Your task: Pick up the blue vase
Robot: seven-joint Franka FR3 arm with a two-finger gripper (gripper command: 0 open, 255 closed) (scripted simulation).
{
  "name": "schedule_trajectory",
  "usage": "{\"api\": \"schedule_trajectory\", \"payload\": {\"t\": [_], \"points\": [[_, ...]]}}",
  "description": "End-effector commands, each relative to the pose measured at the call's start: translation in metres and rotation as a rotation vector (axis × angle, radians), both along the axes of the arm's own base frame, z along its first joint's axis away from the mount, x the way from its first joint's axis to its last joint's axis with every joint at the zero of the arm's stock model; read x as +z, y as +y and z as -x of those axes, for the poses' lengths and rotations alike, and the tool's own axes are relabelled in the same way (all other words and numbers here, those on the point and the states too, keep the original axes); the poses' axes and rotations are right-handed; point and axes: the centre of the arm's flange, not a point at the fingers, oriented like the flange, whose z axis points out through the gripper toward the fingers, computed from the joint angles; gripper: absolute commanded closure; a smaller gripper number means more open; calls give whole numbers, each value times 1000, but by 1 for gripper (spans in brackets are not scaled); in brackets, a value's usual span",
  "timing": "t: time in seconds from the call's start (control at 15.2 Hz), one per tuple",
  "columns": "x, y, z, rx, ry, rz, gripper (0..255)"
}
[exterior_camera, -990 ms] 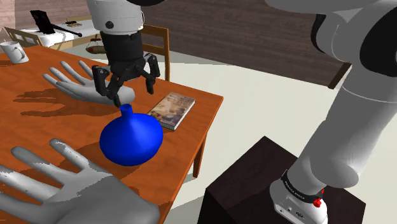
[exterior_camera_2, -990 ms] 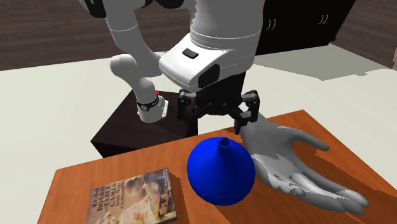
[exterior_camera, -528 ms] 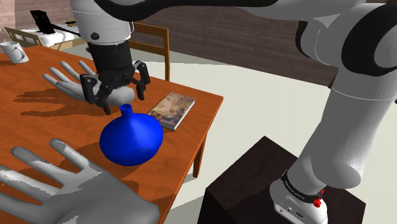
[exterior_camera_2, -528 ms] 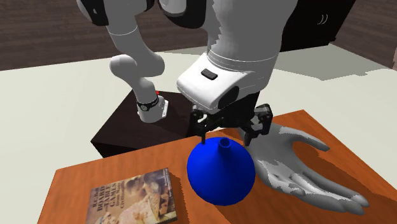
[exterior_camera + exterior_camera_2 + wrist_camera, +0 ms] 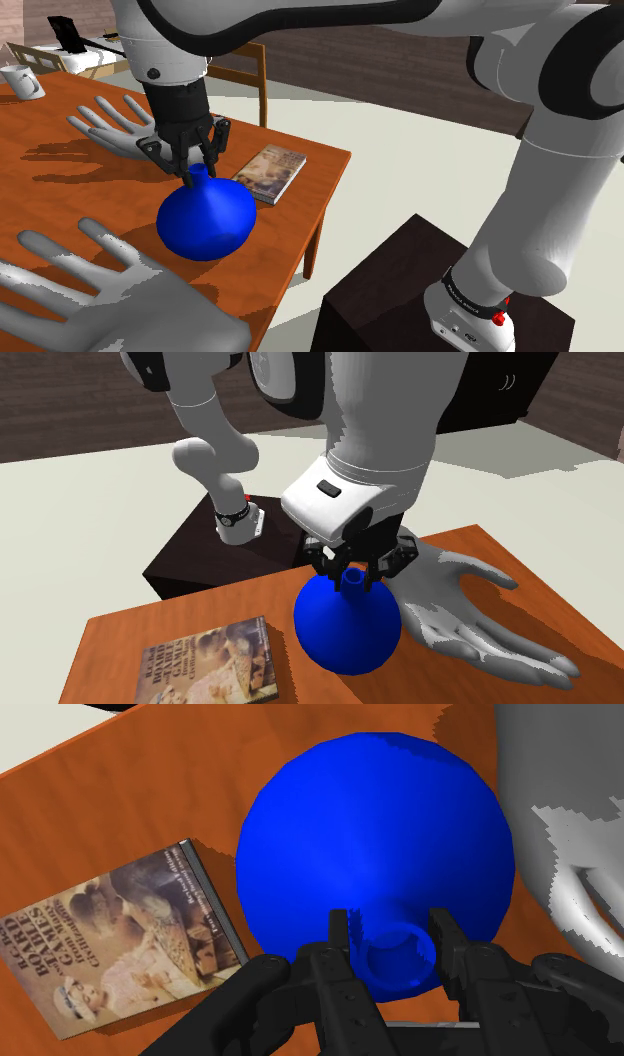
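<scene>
The blue vase (image 5: 205, 218) stands upright on the wooden table (image 5: 60, 190), just beside a book (image 5: 270, 172) lying flat (its cover faces up) on the shoulder view's right, with a grey model hand (image 5: 115, 128) lying behind it. The black gripper (image 5: 193, 172) points down over the vase's top, and in the wrist view its two fingers (image 5: 338, 936) are drawn in close, one on each side of the short neck, clasping it between them. The round body of the vase rests on the table.
</scene>
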Motion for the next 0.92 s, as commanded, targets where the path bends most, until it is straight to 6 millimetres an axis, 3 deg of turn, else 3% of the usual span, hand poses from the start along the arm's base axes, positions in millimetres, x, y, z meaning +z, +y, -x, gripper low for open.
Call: {"api": "schedule_trajectory", "payload": {"t": [0.0, 0.33, 0.86], "points": [[0, 0, 0, 0, 1, 0, 255], [0, 0, 0, 0, 1, 0, 255], [42, 0, 0, 0, 1, 0, 255]]}}
